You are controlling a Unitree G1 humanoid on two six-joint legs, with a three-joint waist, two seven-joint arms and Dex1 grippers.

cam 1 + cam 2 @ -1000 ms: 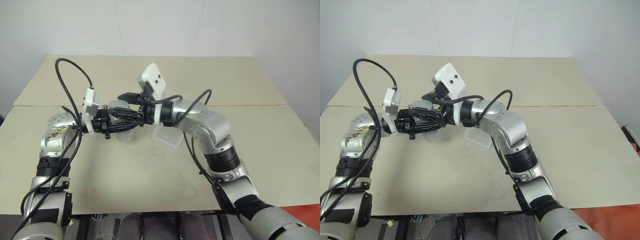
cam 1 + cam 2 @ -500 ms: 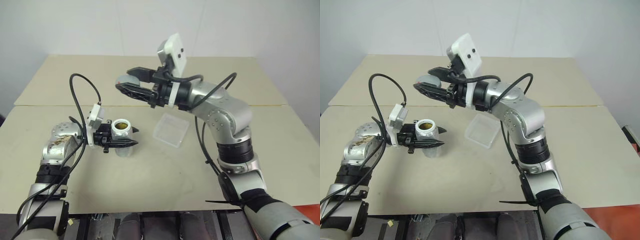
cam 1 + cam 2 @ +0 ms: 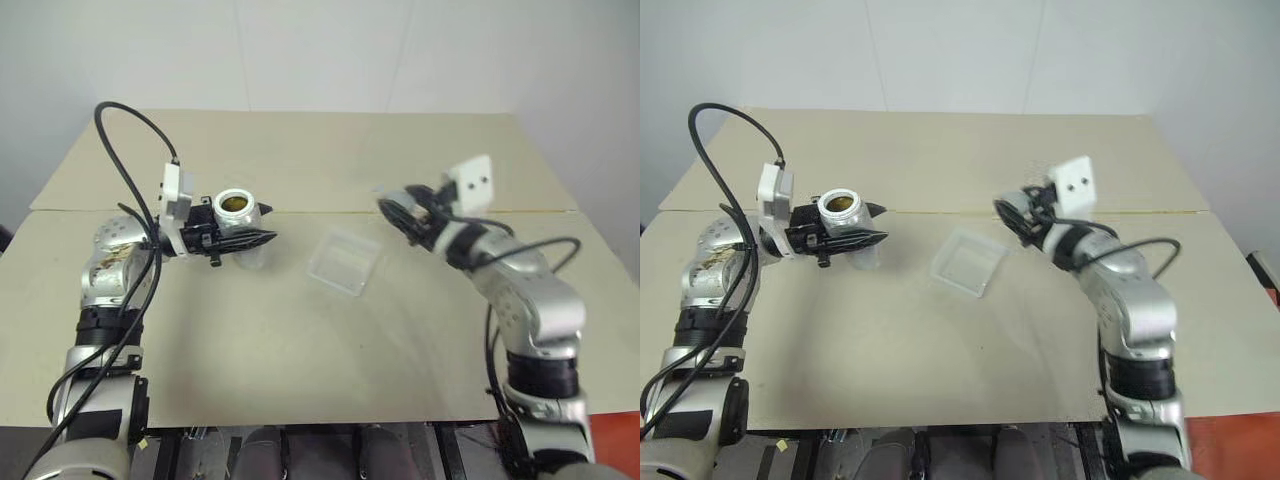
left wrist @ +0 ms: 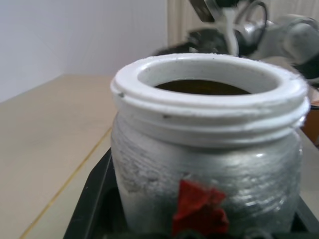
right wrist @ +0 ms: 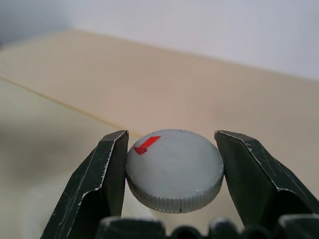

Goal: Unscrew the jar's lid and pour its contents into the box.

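Note:
My left gripper (image 3: pixel 262 225) is shut on the jar (image 3: pixel 238 218), a silvery cylinder with a white threaded rim and a red mark (image 4: pixel 199 209). The jar stands upright and open above the left part of the table. Dark brownish contents (image 4: pixel 202 87) show inside its mouth. My right gripper (image 5: pixel 171 134) is shut on the lid (image 5: pixel 174 169), a round grey cap with a red mark, held by its edge between both fingers. That gripper (image 3: pixel 393 208) hangs over the table's right half. The box (image 3: pixel 343 262), a clear shallow tray, lies on the table between the two grippers, nearer the right one.
A seam with a yellowish line (image 3: pixel 540 211) runs across the beige table (image 3: pixel 300 340) behind the box. A white wall stands past the far edge. A black cable (image 3: pixel 120 125) loops above my left arm.
The lid came off the jar. My right gripper carried it up, then right and down, away from the jar. My left gripper first sank with the open jar, then lifted it back up.

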